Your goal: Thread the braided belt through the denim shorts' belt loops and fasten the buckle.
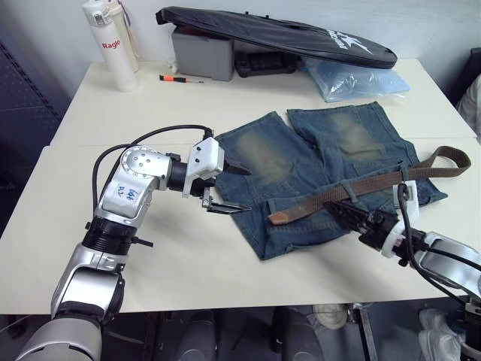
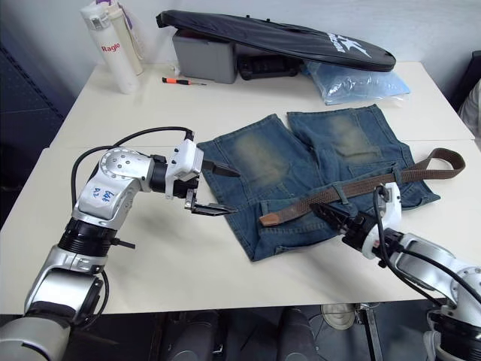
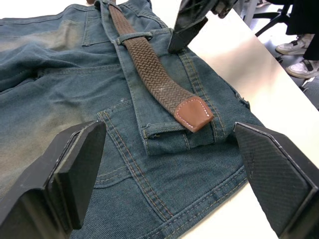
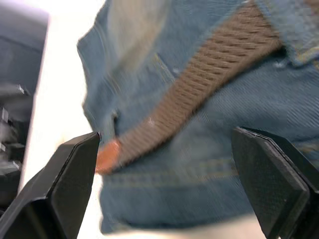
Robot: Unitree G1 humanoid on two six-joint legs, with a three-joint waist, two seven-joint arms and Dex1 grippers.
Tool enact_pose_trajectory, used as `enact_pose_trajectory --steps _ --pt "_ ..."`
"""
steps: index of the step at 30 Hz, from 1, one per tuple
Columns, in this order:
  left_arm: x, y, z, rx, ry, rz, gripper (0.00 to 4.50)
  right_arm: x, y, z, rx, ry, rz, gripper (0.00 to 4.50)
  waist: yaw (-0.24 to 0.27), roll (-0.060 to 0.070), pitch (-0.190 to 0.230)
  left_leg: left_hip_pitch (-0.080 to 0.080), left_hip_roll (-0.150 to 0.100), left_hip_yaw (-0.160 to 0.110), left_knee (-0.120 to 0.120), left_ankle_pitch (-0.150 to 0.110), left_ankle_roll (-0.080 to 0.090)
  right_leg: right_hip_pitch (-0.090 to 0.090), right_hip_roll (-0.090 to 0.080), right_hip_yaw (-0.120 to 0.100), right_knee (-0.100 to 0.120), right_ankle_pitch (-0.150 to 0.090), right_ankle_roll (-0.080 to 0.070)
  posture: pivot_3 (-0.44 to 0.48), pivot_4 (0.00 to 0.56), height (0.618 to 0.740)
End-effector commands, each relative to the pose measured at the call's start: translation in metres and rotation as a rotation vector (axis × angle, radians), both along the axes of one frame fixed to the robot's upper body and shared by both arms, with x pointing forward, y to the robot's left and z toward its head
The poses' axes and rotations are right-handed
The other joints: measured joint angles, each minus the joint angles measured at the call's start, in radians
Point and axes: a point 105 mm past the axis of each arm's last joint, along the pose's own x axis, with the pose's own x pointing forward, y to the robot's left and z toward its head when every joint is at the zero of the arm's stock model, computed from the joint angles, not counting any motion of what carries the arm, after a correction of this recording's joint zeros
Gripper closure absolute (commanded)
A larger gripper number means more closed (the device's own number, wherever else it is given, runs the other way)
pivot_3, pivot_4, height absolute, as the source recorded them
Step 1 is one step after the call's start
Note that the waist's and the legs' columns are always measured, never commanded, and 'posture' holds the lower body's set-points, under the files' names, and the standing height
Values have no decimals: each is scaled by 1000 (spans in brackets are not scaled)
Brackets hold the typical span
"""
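Brown braided belt [image 1: 353, 189] — tan tip, faded shorts [image 1: 316, 162]

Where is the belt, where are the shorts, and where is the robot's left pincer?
braided belt [image 3: 149, 64], left wrist view, on the woven middle part.
denim shorts [image 1: 263, 154], left eye view, on the pale worn patch of one leg.
left pincer [image 1: 229, 189], left eye view, midway between its open fingertips.

The braided belt [image 1: 353, 189] lies along the waistband of the flat denim shorts [image 1: 316, 162], passing under belt loops [image 3: 132, 37].
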Motion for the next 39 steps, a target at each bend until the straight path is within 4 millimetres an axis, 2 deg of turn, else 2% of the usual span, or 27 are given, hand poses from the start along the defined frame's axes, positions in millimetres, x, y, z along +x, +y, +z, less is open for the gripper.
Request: enact_pose_trajectory --steps 1,12,15,18,25,34,38,39 --pt "-2 4 12 -10 -63 13 0 5 4 13 83 -20 -15 58 1 0 0 0 0 0 0 0 0 0 0 0 0 0 0 0 150 740" --pt "-3 8 10 8 -72 36 0 6 23 -15 57 98 -14 58 1 0 0 0 0 0 0 0 0 0 0 0 0 0 0 0 150 740" --pt "-2 8 10 8 -73 39 0 12 23 -15 92 98 -55 58 1 0 0 0 0 0 0 0 0 0 0 0 0 0 0 0 150 740" --pt "-2 8 10 7 -76 42 0 16 28 -11 197 96 -85 58 1 0 0 0 1 0 0 0 0 0 1 0 0 0 0 0 150 740" --pt "-2 8 9 15 -77 39 0 10 47 -16 245 106 -40 58 -2 0 0 0 2 0 -1 0 0 -1 2 0 0 0 -1 0 150 740" --pt "0 8 9 24 -81 38 0 14 49 -11 306 70 -41 58 -1 0 0 0 3 0 -1 0 0 -1 3 0 0 0 -1 0 150 740" --pt "1 7 7 32 -85 36 0 21 48 -17 323 74 -61 58 -2 0 0 0 3 1 -2 0 0 -1 3 0 0 -1 -1 0 150 740" --pt "1 7 7 32 -80 34 0 22 48 -21 336 83 -73 274 -2 0 0 0 3 1 -2 0 0 -1 3 0 0 -1 -1 0 150 740"
